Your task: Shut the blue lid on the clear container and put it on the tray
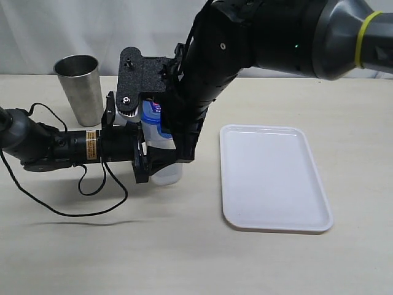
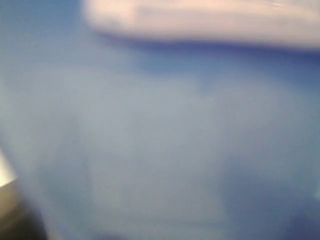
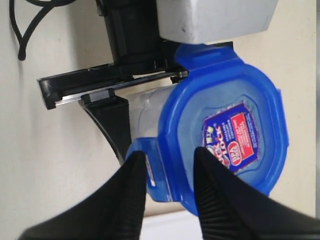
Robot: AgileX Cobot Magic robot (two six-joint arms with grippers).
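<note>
Left end effector (image 1: 147, 158) reaches in low over the table (image 1: 184, 264) from the left side of the clear container (image 1: 167, 176). Its black jaws are closed around the container's body. The container stands upright on the table inside this grip, and only its lower part shows under the jaws. A black cable (image 1: 92, 206) lies in loops on the table, in front of the arm and to the left of the container. The left wrist view gives only a blue and pale blur, so nothing can be read from it.

On top of the container sits the blue lid (image 3: 225, 125), with its red and blue label (image 3: 232, 137) facing up. Right end effector (image 3: 169, 154) hangs directly above the container, on an arm that enters from the upper right. Its two black fingers (image 3: 131, 195) stand apart, with one flap (image 3: 152, 175) of the lid between them. This flap sticks out sideways from the lid's edge. Whether the fingers touch the flap, I cannot tell.

To the right of the container, near but not touching it, the tray (image 1: 276, 178) lies flat on the table. The container is on the table beside it, not on it.

Behind the container and to its left, well apart from it, a steel cup (image 1: 80, 86) stands upright near the far edge of the table.
</note>
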